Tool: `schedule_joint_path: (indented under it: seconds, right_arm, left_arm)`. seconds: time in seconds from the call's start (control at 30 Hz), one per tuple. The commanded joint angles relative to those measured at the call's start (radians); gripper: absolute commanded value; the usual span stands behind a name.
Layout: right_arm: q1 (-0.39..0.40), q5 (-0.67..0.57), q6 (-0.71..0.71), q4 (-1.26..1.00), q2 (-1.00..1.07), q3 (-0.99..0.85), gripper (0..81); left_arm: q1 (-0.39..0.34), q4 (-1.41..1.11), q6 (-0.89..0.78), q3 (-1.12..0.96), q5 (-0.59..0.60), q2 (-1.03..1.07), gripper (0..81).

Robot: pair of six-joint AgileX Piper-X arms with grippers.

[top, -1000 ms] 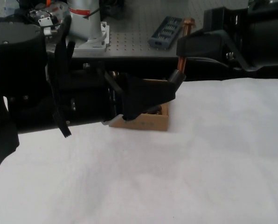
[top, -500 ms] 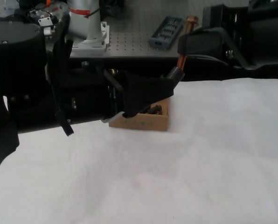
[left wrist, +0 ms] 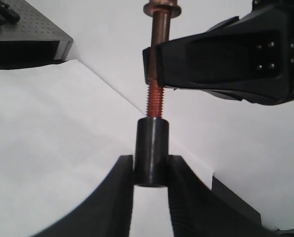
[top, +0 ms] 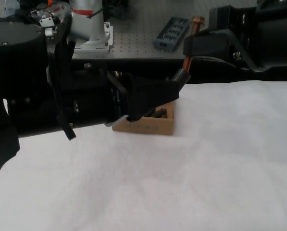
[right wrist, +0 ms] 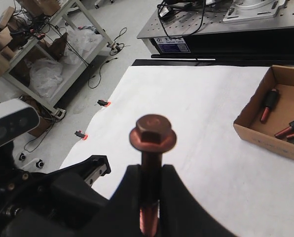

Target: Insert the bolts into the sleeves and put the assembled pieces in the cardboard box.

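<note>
The copper bolt [left wrist: 157,74] stands upright in the air with its hexagonal head on top, and its threaded end meets the open top of the black sleeve [left wrist: 151,150] directly below it, but the two are not in line. The right gripper [right wrist: 149,185] is pinching the bolt's shank just under the head, its fingers pressed against either side. The left gripper [left wrist: 151,172] is clamped around the lower part of the sleeve and holds it tilted. In the high view the joined pair hangs above the far edge of the surface [top: 206,159], which is covered by a white cloth [top: 240,125], just beside the far right corner of the cardboard box [top: 150,127]. The box rests on the cloth near that far edge and holds several assembled pieces [right wrist: 268,104] lying on their sides.
</note>
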Motion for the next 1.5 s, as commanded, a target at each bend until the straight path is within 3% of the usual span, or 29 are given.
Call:
schedule_joint_path:
  seconds: [0.0, 0.93, 1.47]
  right_arm:
    - [-0.005, -0.004, -0.016, 0.006, -0.004, -0.005, 2.8]
    - [-0.005, -0.238, -0.07, -0.083, -0.004, -0.005, 2.8]
    - [-0.005, -0.241, -0.076, -0.081, -0.004, -0.005, 2.8]
  left_arm:
    - [0.006, -0.027, -0.012, -0.006, -0.004, -0.01, 0.6]
    - [0.006, -0.03, -0.012, -0.006, -0.004, 0.003, 0.6]
    - [0.006, -0.09, -0.005, -0.006, -0.067, 0.003, 0.6]
